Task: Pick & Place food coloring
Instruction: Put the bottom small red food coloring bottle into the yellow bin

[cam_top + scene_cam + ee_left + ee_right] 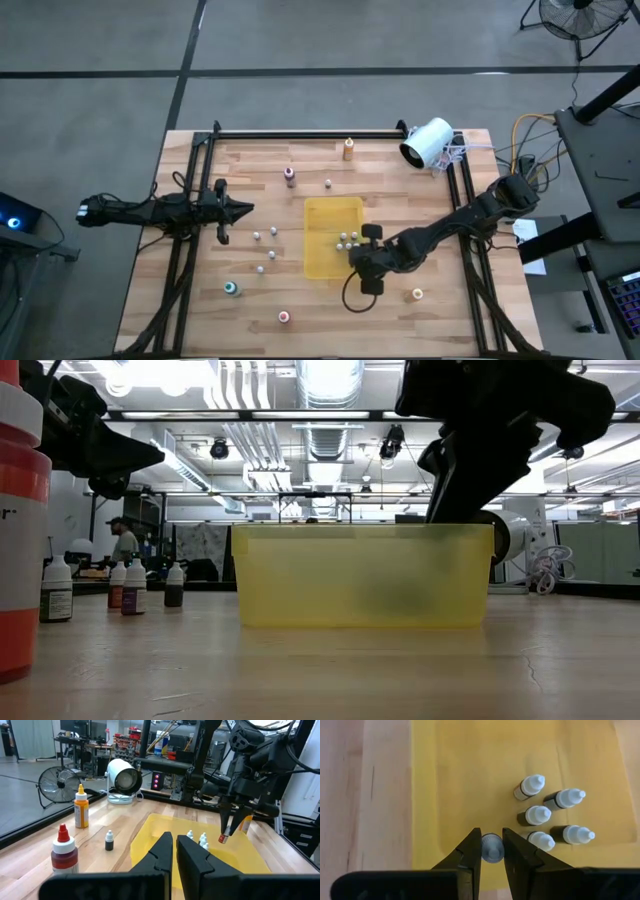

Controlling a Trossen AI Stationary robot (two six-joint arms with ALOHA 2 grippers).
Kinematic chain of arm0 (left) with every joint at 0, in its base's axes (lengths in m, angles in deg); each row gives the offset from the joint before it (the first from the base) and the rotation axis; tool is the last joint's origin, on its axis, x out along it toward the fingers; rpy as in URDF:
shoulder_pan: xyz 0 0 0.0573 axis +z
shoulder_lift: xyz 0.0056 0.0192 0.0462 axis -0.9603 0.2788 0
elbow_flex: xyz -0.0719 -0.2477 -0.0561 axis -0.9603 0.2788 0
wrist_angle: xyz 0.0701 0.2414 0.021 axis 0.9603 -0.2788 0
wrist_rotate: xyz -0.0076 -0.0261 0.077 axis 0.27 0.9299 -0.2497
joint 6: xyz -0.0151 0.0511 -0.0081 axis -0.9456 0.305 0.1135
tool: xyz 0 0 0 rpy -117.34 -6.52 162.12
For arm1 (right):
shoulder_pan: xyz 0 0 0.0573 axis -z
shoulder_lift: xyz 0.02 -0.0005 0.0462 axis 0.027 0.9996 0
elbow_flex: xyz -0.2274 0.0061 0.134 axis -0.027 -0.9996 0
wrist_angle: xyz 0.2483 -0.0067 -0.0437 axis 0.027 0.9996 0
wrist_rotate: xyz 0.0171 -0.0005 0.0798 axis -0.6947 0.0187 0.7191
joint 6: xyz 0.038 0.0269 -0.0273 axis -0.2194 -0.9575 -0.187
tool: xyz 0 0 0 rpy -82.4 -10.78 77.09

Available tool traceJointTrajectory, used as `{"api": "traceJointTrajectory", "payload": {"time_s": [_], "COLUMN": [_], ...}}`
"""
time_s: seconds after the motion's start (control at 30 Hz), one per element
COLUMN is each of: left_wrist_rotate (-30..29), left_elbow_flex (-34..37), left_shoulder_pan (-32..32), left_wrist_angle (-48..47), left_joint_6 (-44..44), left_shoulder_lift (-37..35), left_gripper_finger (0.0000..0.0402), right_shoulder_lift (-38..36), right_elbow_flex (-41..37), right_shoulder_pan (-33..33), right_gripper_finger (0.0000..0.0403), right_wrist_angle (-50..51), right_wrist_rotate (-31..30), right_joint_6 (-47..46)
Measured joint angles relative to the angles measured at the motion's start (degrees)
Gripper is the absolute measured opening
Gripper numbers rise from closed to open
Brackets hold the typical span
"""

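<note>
The food coloring is a set of tiny bottles. Several white-capped ones (540,815) stand in the yellow tray (333,237), with more (265,240) on the wood to its left. Taller ones have orange (348,149), maroon (290,176), teal (231,288) and pink (284,317) tops. My right gripper (355,258) hangs over the tray's near right part, shut on one small bottle (222,838). My left gripper (245,209) waits shut at the table's left, pointing level at the tray. My right gripper pinches the small bottle at its white cap end (492,847) between its two fingers (228,822). The fingers slant down from the table's right. The bottle's red-labelled body (222,839) hangs below the fingertips, clear of the tray floor, beside the bottles standing there.
A big white cylinder-shaped device (428,142) lies at the far right corner with cables. A larger yellow-tipped bottle (417,294) stands near the right front. Black frame rails (300,133) run along the far edge and both sides. A large white-labelled red bottle (18,520) stands close to the low camera.
</note>
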Motion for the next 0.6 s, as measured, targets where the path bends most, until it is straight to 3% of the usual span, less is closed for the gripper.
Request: {"api": "traceJointTrajectory", "payload": {"time_s": [0.6], "left_wrist_rotate": [0.0], "left_elbow_flex": [0.0], "left_shoulder_pan": [0.0], "left_wrist_angle": [0.0], "left_joint_6": [0.0], "left_shoulder_lift": [0.0], "left_gripper_finger": [0.0], "right_shoulder_lift": [0.02], "right_elbow_flex": [-1.53], "right_shoulder_pan": [1.27], "right_gripper_finger": [0.0054], "right_wrist_angle": [-0.03], "right_wrist_rotate": [0.2], "right_joint_6": [0.72]}}
